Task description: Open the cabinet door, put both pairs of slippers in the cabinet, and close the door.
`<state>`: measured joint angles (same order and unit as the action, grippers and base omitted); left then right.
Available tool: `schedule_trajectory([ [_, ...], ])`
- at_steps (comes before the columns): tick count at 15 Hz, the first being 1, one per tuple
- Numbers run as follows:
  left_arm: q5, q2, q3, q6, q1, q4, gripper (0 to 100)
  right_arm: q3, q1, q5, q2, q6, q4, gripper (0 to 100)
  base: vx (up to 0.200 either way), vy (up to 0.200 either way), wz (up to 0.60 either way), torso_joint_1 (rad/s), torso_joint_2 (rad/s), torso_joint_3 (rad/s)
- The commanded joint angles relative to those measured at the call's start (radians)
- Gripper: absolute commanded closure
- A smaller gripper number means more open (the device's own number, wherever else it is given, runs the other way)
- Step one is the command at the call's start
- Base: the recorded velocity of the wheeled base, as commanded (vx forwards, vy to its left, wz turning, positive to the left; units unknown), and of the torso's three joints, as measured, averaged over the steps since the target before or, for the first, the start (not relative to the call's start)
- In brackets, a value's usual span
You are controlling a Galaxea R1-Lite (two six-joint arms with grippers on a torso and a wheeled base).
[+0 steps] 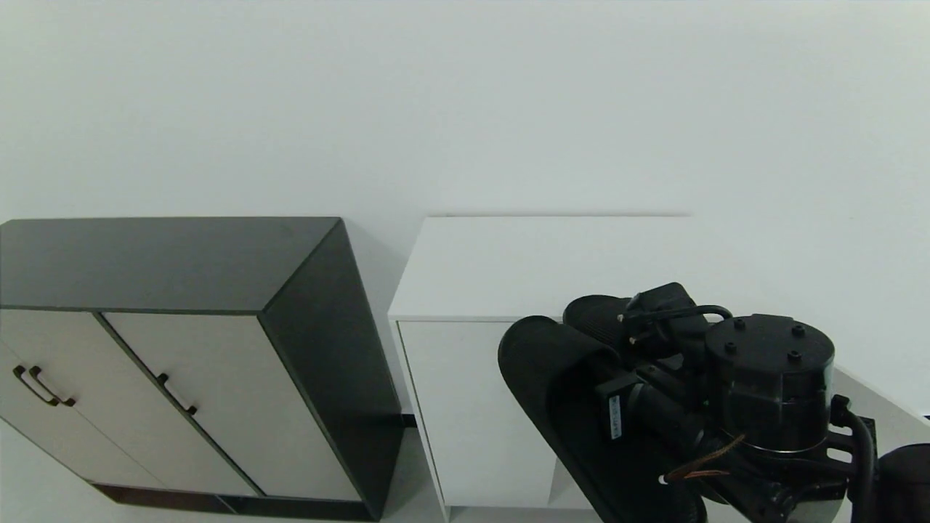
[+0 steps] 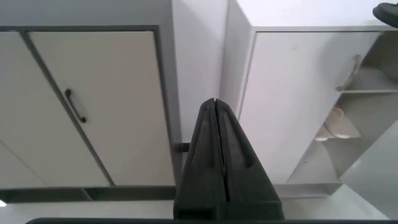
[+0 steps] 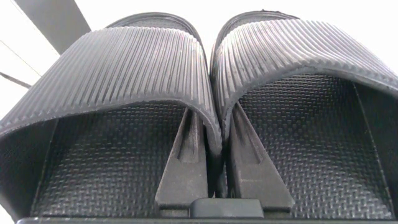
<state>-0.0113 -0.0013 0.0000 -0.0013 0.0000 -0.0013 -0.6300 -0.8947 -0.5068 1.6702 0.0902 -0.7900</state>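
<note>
The right gripper's (image 3: 213, 127) two fingers (image 3: 183, 162) stand a little apart, one pushed into each of the two black slippers (image 3: 205, 68). The slippers' touching inner sides are pinched between them, so this one pair is held side by side, ribbed straps arching over the fingers. In the head view the black slippers (image 1: 552, 363) hang on the right arm's end, in front of the white cabinet (image 1: 538, 265) and covering part of its front.

The left gripper's (image 2: 215, 107) two fingers (image 2: 205, 155) are pressed together with nothing between them, pointing at the gap between the two cabinets.

From the left wrist, the white cabinet's (image 2: 298, 12) white door panel (image 2: 298, 99) carries one pale handle (image 2: 356, 71); beside that panel the inside is open to view, with two shelf boards. A pale pair of slippers (image 2: 339, 124) lies on the lower one, though I cannot tell the two shoes apart.

The dark cabinet (image 1: 167, 261) stands near the white one on the robot's left, apart from it, with beige doors shut and three dark bar handles (image 1: 176, 394) showing
</note>
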Motion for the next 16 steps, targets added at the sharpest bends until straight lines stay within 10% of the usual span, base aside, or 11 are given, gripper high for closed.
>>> schedule_trajectory([
  [1, 0.001, 0.001, 0.000, 0.000, 0.000, 0.000, 100, 0.000, -0.012, 0.001, -0.001, 0.000, 0.000, 100, 0.000, -0.200, 0.00, 0.002, 0.00, 0.002],
  [9, -0.001, 0.001, 0.000, 0.000, 0.000, 0.000, 100, 0.000, -0.018, 0.001, 0.003, 0.000, 0.000, 100, 0.000, -0.200, 0.00, 0.004, 0.00, 0.004],
  [16, -0.001, 0.001, 0.000, 0.000, 0.000, 0.000, 100, 0.001, -0.033, 0.002, 0.003, 0.006, -0.002, 100, 0.000, 0.000, 0.00, 0.000, 0.00, 0.000],
])
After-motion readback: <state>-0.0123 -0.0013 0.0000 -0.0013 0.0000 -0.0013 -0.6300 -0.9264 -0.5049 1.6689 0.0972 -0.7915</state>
